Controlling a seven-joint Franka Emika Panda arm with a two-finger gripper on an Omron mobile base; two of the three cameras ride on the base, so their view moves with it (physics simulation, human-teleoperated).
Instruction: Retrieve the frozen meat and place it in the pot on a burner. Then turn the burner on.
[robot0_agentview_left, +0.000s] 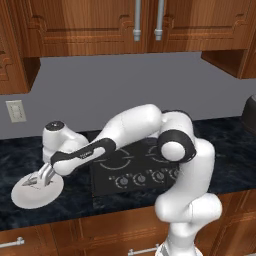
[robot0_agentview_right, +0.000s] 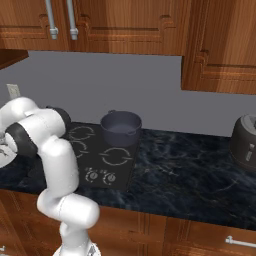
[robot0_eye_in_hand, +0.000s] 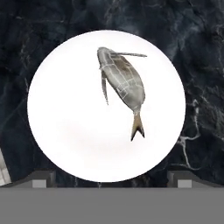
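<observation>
Hovering low over the white plate (robot0_agentview_left: 31, 194) near the table's front left edge, the end effector (robot0_agentview_left: 42, 177) stands released, jaws spread and holding nothing. In this left base view the arm reaches left across the cooktop (robot0_agentview_left: 135, 170), whose knobs (robot0_agentview_left: 145, 177) run along its front edge. The frozen meat (robot0_agentview_left: 33, 182) shows as a small dark shape on the plate just beneath the fingers.

Right base view: the pot (robot0_agentview_right: 120, 127) sits on a rear burner of the cooktop, well apart from the plate, whose rim (robot0_agentview_right: 4, 159) shows at the far left edge. A dark appliance (robot0_agentview_right: 245, 141) stands at the table's right end.

Hand view: the frozen meat lies on the plate, off centre towards the upper right, head at the upper left and tail (robot0_eye_in_hand: 137, 127) at the lower right, body running diagonally. Both fingertips (robot0_eye_in_hand: 41, 179) stand wide apart at the bottom.

Assessment: the step in hand is the pick-up. A sound grasp likely requires shifting until the body sits midway between the fingers, rotating the wrist so the jaws close across the narrow body rather than along it, then descending squarely. Gripping the thin fins or tail risks a slip.
</observation>
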